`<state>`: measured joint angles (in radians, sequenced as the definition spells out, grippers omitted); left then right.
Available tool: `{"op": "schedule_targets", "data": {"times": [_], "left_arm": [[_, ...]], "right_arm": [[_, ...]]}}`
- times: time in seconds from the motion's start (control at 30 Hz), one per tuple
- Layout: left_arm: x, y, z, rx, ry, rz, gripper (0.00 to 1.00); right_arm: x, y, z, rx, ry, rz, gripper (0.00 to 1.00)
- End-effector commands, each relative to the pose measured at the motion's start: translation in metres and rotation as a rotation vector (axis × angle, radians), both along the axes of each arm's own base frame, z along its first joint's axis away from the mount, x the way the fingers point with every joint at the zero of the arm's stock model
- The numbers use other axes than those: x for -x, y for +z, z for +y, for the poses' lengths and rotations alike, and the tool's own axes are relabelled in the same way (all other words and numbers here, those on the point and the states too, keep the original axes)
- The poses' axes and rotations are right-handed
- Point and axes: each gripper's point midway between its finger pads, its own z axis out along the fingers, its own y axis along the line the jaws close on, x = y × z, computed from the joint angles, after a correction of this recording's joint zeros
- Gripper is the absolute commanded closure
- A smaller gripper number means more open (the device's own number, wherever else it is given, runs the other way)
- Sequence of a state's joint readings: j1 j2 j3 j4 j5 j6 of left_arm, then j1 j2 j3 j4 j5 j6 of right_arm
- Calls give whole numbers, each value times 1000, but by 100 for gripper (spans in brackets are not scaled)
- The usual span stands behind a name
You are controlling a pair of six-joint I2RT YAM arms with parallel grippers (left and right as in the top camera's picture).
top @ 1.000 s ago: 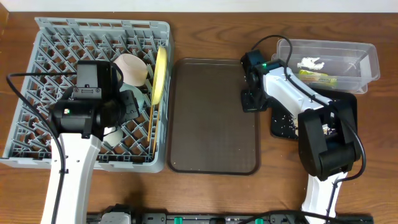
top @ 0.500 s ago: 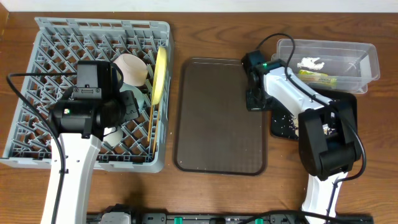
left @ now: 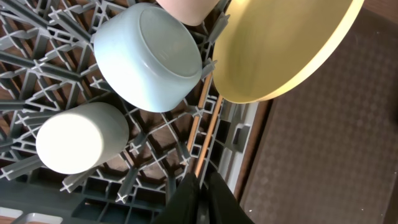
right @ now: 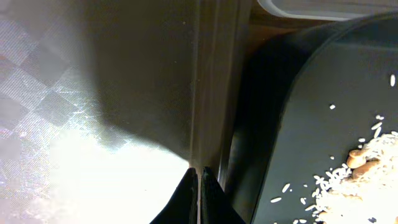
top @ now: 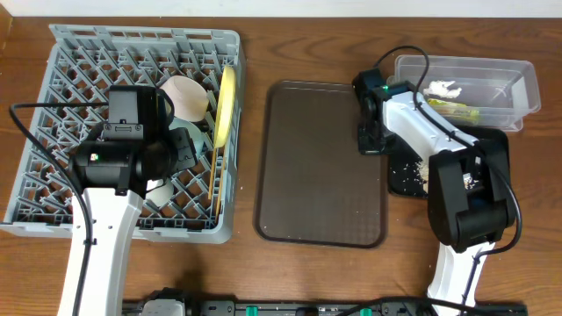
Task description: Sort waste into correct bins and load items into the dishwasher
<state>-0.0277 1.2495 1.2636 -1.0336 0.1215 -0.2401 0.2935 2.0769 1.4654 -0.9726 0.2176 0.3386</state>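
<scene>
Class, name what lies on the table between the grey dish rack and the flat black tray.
The brown serving tray fills that stretch, as the overhead view shows.

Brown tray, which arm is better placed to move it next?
Right. The right claw is shut on the brown tray at its right rim, beside the black tray. The left claw is shut over the rack, off the tray.
</scene>
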Motion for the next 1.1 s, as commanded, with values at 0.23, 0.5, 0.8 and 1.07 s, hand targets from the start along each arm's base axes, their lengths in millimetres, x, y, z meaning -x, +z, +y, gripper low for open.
{"op": "schedule_targets", "data": {"times": [0.23, 0.5, 0.8, 1.07], "left_arm": [[1, -2, 1, 5, 12, 12, 90], [0, -2, 1, 5, 12, 11, 90], [1, -2, 1, 5, 12, 12, 89], [1, -2, 1, 5, 12, 12, 89]], "right_arm": [[12, 6, -2, -32, 31, 51, 93], [23, 13, 72, -374, 250, 93, 92], [2, 21, 157, -440, 431, -101, 94], [19, 24, 207, -472, 495, -134, 92]]}}
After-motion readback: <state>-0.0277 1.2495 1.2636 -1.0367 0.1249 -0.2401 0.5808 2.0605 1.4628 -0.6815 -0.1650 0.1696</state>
